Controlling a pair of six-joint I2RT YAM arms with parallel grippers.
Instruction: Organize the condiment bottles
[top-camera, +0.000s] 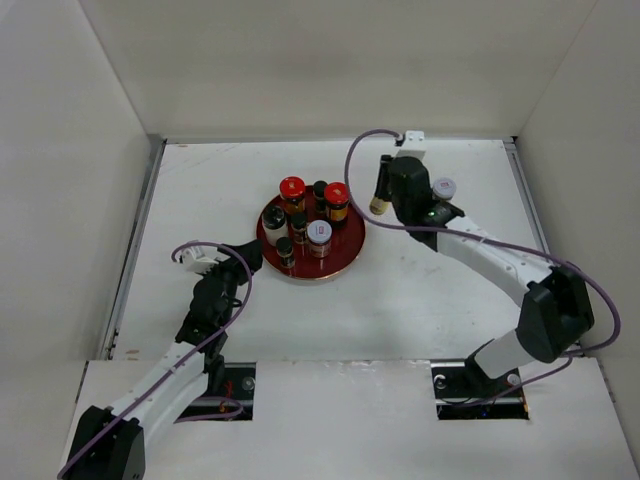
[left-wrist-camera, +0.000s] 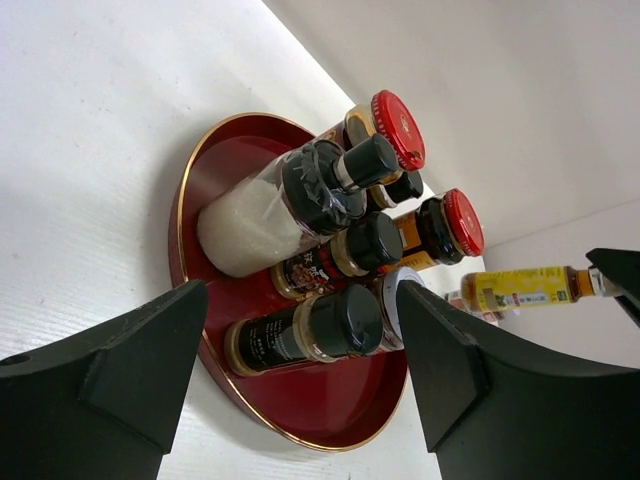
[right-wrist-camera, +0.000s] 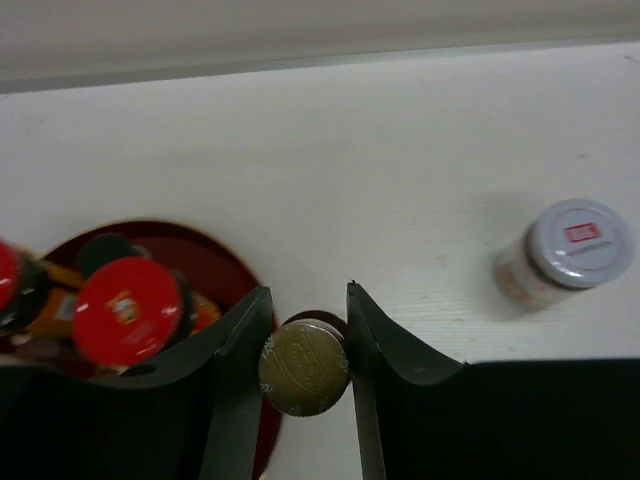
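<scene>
My R tool (right-wrist-camera: 307, 292) clenched on slim yellow bottle (right-wrist-camera: 303, 367) nr red tray (top-camera: 346, 251); my L tool (left-wrist-camera: 302, 288) released, empty.

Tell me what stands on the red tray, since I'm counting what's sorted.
Seven: two red-lidded jars, a white bottle, a pale-lidded jar and three black-capped dark bottles. They cover the middle of the tray, hiding its surface there.

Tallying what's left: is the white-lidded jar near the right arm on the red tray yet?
Off: the white-lidded jar stands on the table, apart from the red tray.
</scene>
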